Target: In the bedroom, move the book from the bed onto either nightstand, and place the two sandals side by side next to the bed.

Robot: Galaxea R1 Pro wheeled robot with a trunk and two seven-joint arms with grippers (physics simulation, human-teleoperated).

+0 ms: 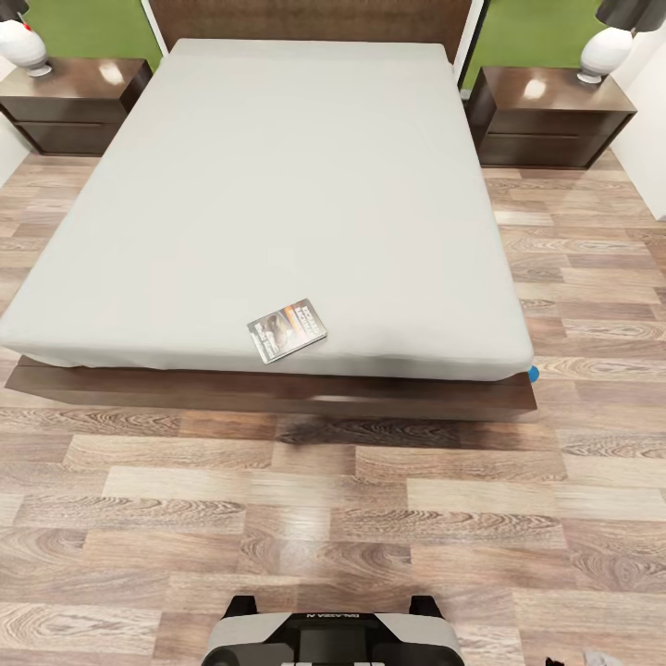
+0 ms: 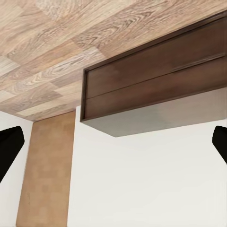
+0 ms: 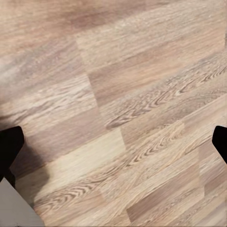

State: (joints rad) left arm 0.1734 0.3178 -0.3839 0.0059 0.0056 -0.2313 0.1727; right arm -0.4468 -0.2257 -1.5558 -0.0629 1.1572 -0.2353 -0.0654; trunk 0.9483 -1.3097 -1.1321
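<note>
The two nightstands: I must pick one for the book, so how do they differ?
The left nightstand stands at the bed's left, the right nightstand at its right. The book lies near the bed's foot, slightly nearer the left side. Both are dark brown, with drawers, and each carries a white lamp.

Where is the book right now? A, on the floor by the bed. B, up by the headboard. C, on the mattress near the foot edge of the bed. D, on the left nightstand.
C: in the head view the book lies flat on the bed, on the grey mattress close to its foot edge.
</note>
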